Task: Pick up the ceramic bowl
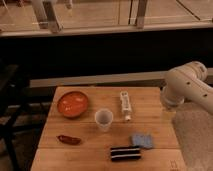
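Camera view: where's the gripper? — A

In frame, at the end of the arm. The arm (187, 87) shows, white, at the right edge beside the tabletop (155, 125). — B

Fingers? — A

Spread wide, clamped on nothing. Every item lies on the wood, none touched. — B

Ceramic bowl? — A

The ceramic bowl (72, 103) is at the far left of the tabletop, upright, orange-red inside, well apart from the arm. White cup (103, 119) is just beside it to the right and nearer the camera, not touching. — B

Rest? — A

White tube (125, 105) lying flat right of the cup. Dark red item (68, 139) at near left. Blue sponge (142, 141) at near right, with a black-and-white striped item (125, 153) just in front of it. — B
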